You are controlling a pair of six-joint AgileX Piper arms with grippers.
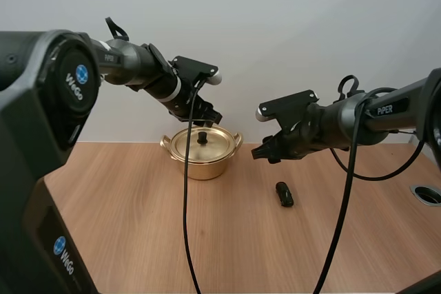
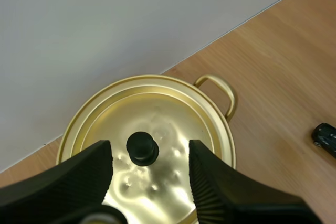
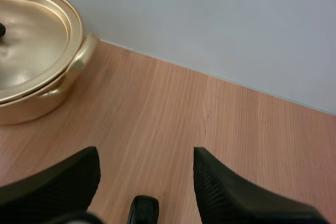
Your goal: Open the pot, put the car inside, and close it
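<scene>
Currently our left gripper hangs with jaws apart over the pot, one finger to each side of the black knob and clear of it; the lid is seated. Our right gripper, likewise spread, hovers above the car, which lies on the table right of the pot, apart from it. Risk, we judge: an off-centre closure slips off the small knob and shoves the pot.

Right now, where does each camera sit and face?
High: behind and above the bases, looking down at the table; both arms show.
Left wrist: on left arm, looking down at the lid knob past open left fingers.
Right wrist: on right arm, facing the table, car below open right fingers.
Shared: all see the pot.
</scene>
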